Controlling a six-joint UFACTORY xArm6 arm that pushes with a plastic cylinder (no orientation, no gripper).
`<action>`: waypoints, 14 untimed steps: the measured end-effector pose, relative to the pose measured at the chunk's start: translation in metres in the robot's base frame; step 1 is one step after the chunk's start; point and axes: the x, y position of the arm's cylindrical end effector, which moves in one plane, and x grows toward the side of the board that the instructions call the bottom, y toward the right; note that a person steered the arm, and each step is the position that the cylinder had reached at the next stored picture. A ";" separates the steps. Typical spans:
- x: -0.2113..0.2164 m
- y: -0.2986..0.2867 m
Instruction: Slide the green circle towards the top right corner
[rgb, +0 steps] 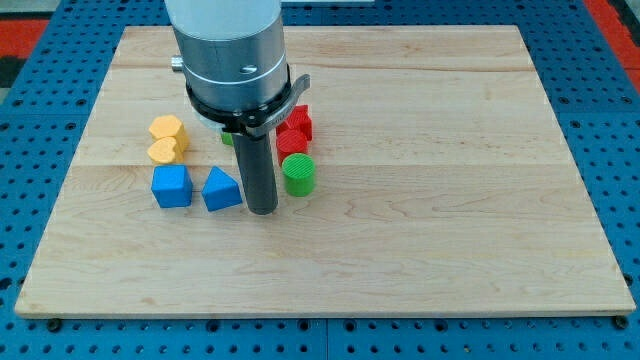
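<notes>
Our tip (262, 211) rests on the table (450, 240), between the blue triangle (221, 190) to the view's left and the green circle (298, 174), a ribbed upright cylinder just up-right. We carry no fingers. Bare wood stretches right toward the top right corner.
</notes>
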 end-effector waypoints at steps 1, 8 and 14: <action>-0.006 0.000; -0.077 0.126; -0.142 0.216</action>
